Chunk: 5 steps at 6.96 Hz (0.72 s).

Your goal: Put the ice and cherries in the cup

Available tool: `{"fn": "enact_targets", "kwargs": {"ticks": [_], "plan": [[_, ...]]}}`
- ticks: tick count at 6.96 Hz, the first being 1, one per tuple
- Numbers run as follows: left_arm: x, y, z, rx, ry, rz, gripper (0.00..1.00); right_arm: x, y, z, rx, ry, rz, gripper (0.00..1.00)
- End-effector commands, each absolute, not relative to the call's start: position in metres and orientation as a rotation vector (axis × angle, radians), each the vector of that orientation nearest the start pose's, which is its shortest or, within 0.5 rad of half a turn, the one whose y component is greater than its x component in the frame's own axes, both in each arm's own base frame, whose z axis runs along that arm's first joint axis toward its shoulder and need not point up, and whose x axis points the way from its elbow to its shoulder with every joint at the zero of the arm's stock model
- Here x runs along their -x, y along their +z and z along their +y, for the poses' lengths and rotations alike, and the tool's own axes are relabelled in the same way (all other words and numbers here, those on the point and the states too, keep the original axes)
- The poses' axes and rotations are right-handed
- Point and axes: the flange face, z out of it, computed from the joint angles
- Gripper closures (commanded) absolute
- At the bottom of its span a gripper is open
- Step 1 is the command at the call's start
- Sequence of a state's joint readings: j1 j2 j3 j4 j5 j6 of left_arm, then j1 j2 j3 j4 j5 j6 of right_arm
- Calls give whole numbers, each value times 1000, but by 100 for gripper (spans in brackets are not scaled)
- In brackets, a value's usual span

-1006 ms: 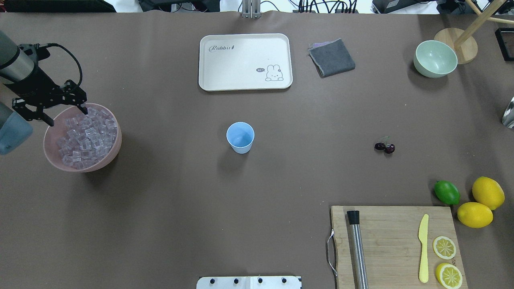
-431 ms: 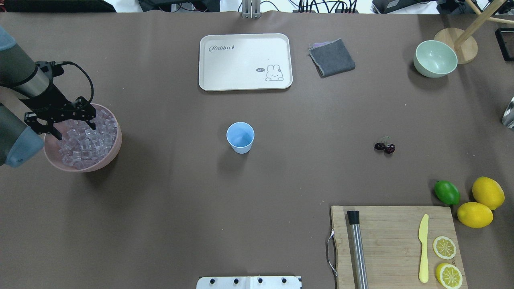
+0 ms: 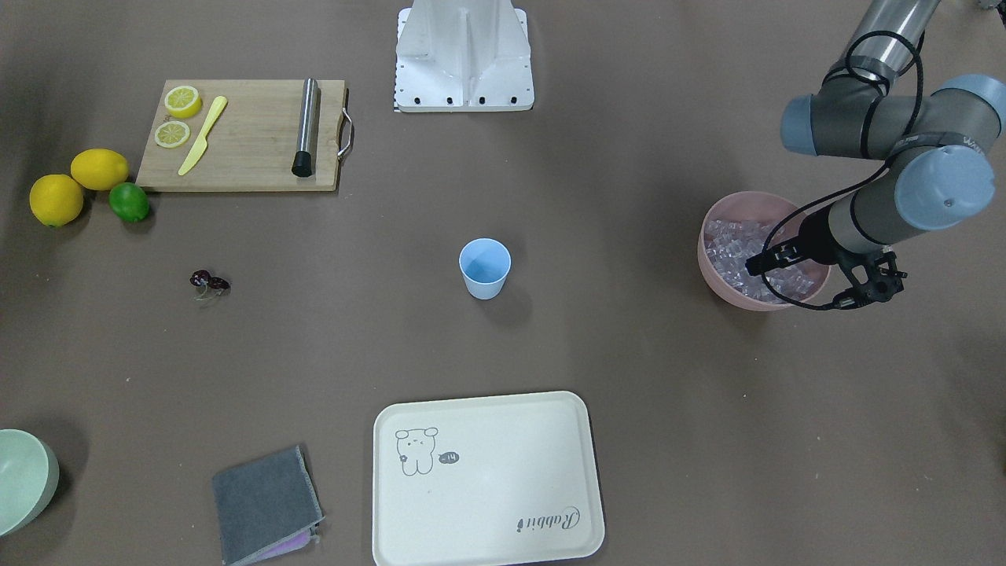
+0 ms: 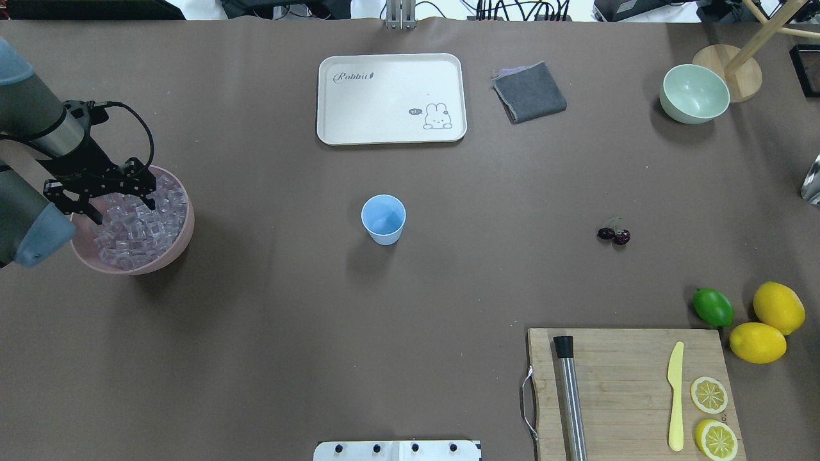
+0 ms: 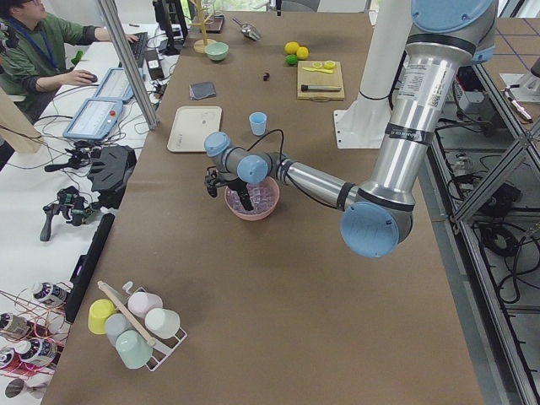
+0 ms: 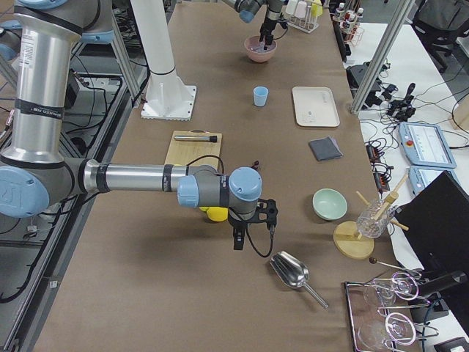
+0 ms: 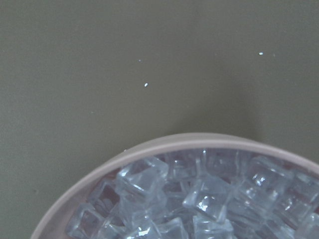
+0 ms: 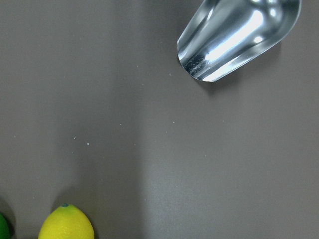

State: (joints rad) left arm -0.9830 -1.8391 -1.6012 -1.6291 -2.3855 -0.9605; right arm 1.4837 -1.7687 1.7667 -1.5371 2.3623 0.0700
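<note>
We find the left gripper [image 4: 123,210] low over the pink bowl [image 4: 189,221], which stands well in from the table's [image 4: 269,333] left edge; its two fingers are spread wide, with nothing between them, and their tips reach down to the top of the ice [image 4: 138,232] heaped in that bowl; we cannot tell whether they touch a cube. The left wrist view looks down on the bowl's rim and the clear cubes packed inside it.

The cup [image 4: 383,219] stands upright near the middle of the table, empty, well apart from the bowl; the cherries [image 4: 614,235] lie on the bare table between the cup and the right edge, their stems joined.

The right gripper [image 6: 253,233] hangs over the table toward its right edge, near a metal scoop [image 6: 292,273] and a lemon [image 8: 66,223]; its fingers are wide apart.
</note>
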Motion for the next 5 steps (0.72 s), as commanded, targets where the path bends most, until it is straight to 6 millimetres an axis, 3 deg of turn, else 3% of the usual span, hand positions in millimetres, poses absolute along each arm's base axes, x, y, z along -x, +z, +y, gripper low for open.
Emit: {"fn": "enact_targets", "kwargs": {"ticks": [1,2,5], "plan": [[-285,482,-540,297,-157,822,17,-26,647,-414,33,-30,-791,0],[-283,482,-544,265,-140,809,22,-26,647,-414,31,-30,-791,0],[-275,486,-547,223,-114,792,23,-26,647,-414,31,-30,-791,0]]}}
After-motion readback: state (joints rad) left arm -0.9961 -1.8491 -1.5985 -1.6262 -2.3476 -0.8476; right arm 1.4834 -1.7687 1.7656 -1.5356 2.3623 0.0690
